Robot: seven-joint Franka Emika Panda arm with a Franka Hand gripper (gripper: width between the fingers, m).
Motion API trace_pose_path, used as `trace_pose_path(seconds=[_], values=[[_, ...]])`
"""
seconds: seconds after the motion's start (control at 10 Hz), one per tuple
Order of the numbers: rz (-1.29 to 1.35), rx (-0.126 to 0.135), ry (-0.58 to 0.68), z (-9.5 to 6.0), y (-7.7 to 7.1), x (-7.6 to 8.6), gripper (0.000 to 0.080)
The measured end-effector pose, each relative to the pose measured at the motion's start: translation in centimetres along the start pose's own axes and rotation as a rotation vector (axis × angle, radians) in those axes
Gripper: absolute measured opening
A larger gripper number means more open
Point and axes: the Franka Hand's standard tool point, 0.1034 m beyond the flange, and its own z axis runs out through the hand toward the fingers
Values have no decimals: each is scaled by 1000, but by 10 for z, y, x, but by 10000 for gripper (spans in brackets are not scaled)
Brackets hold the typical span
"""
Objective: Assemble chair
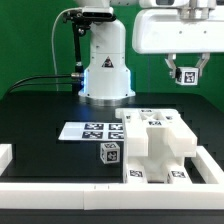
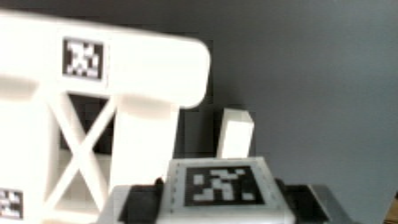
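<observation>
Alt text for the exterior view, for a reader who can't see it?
A white robot arm's gripper hangs high at the exterior view's right, holding a small tagged block, above a partly built white chair on a black table. A marker board and a tagged cube lie beside it.

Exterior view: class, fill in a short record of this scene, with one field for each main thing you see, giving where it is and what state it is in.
chair: partly built white block structure with square tags, standing on the table towards the exterior view's right
claw: raised, clear of the chair, holding a small tagged block; closed on it
marker board: flat on the table, at the exterior view's left of the chair
tagged cube: close beside the chair; contact cannot be told
table: black
arm base: behind the marker board
</observation>
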Motion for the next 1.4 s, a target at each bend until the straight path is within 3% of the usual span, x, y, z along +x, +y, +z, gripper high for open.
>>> trace_pose_path(seconds=[0.3, 0.4, 0.5, 0.6, 0.7, 0.8, 1.1, 1.4], values=[[1, -2, -2, 3, 1, 0, 282], [-31, 11, -9, 6, 12, 10, 282], [-24, 15, -4, 2, 24, 36, 282], [-24, 11, 11, -1, 30, 59, 282], [-38, 1, 28, -2, 30, 68, 282], [-66, -9, 41, -2, 24, 69, 282], [-65, -9, 38, 0, 25, 68, 282], [-71, -14, 16, 19, 47, 73, 282]])
